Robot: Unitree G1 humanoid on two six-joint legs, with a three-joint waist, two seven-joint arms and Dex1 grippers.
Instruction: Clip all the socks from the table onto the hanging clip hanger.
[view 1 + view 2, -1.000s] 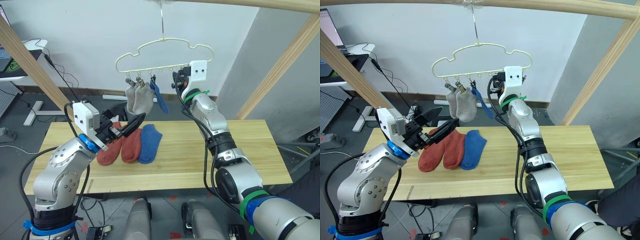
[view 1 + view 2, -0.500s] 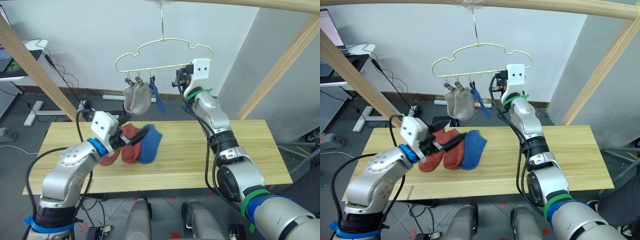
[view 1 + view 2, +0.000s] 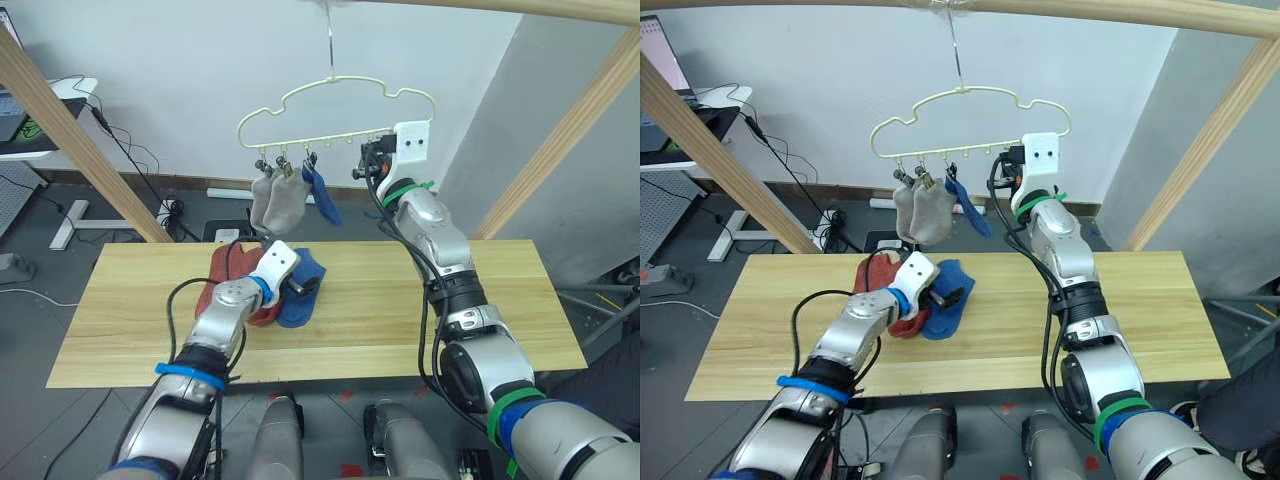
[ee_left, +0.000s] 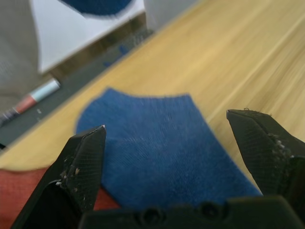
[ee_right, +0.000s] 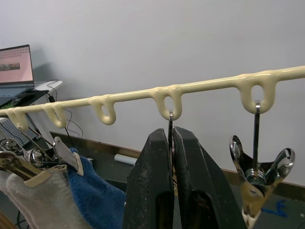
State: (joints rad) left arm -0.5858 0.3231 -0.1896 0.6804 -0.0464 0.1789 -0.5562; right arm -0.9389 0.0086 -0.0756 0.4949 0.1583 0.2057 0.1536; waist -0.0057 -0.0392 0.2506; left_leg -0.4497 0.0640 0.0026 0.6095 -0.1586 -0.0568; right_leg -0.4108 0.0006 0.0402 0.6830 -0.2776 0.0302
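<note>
overhead, left gripper jaws spread over blue sock; wrist-on, right gripper jaws pinch a clip wire.

White wall behind, grey floor below. Wooden pole frame stands slanted at both sides. Laptop on white side table, cables trailing.

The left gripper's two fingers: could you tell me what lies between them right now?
In the left wrist view, the blue sock on the table lies in the gap of the open left gripper; the fingers are not touching it.
</note>
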